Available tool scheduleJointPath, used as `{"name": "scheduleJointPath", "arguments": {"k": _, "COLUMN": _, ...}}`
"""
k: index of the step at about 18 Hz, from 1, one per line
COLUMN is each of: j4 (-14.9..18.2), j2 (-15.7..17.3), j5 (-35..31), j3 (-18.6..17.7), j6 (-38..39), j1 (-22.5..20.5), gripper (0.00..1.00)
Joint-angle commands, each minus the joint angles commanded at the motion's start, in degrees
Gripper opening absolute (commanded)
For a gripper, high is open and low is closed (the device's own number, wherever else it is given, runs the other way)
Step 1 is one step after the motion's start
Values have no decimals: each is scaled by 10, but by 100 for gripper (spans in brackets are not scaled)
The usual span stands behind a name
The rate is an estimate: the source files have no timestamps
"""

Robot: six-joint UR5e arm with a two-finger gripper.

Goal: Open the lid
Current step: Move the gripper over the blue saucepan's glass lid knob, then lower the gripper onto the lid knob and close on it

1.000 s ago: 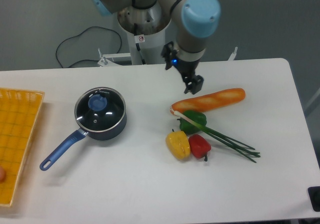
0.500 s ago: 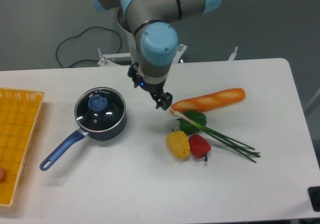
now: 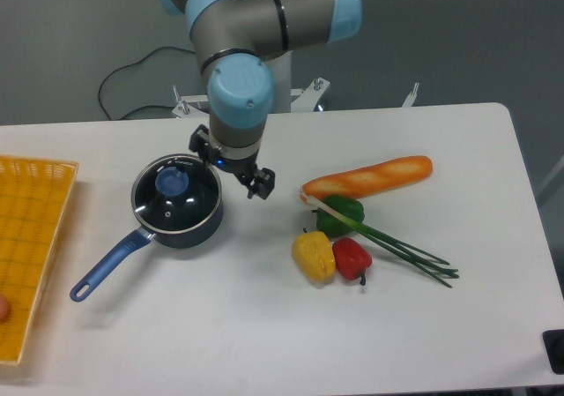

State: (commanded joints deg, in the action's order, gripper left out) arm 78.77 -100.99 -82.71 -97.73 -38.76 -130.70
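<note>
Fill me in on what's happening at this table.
A single robot arm is going for the lid, which sits closed on the blue saucepan. The gripper hangs just right of the pan, holding nothing and not yet over the lid's blue knob. A baguette, three peppers and green onions lie untouched to the right; a yellow tray sits at the left edge.

The claw hangs just right of the saucepan, whose lid and blue knob lie uncovered from above. Bare desk separates the pan from the bread and peppers; a yellow basket blocks the far left.
</note>
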Motion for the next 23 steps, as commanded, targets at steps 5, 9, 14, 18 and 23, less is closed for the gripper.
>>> {"name": "scheduleJointPath", "arguments": {"k": 5, "j4": -86, "j2": 14, "j5": 0, "j3": -48, "j6": 65, "j1": 41, "gripper": 100}}
{"name": "scheduleJointPath", "arguments": {"k": 9, "j4": -109, "j2": 16, "j5": -5, "j3": -61, "j6": 77, "j1": 68, "gripper": 100}}
{"name": "scheduleJointPath", "arguments": {"k": 14, "j4": -114, "j2": 26, "j5": -25, "j3": -65, "j6": 75, "j1": 75, "gripper": 100}}
{"name": "scheduleJointPath", "arguments": {"k": 18, "j4": -116, "j2": 17, "j5": -66, "j3": -65, "j6": 75, "j1": 105, "gripper": 100}}
{"name": "scheduleJointPath", "arguments": {"k": 23, "j4": -136, "j2": -3, "j5": -62, "j3": -65, "j6": 80, "j1": 114, "gripper": 100}}
